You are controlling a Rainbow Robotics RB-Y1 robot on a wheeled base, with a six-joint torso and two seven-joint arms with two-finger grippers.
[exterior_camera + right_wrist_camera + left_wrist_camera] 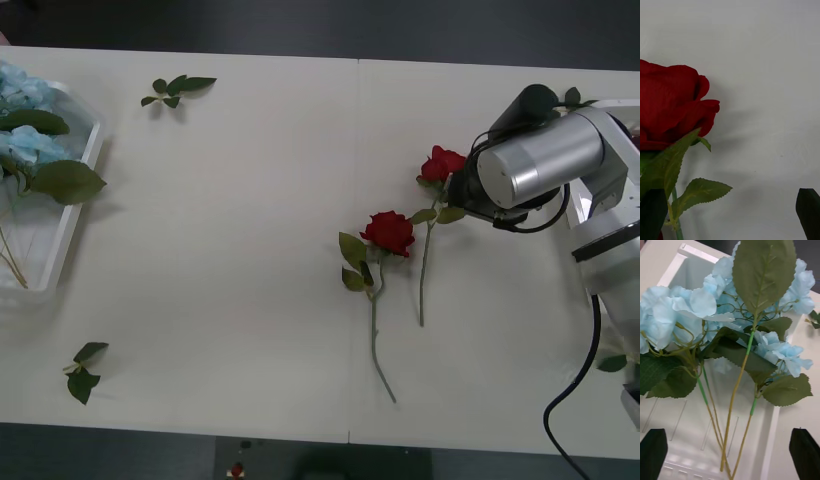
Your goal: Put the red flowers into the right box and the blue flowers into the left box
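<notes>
right hand (730,225) spread, over deep-red fabric rose (441,163) right of desk (250,250) middle | stem runs toward near edge | left hand (730,459) spread over white slotted plastic basket (673,285)

— Was any lettering, label, brand or number readable on anything?
— None. The table (250,250) was plain, and the left box (685,270) carried no mark that could be read.
— Anything on the robot's arm (540,160)?
— Its silver housing looked bare, though the angle may have hidden a marking.
</notes>
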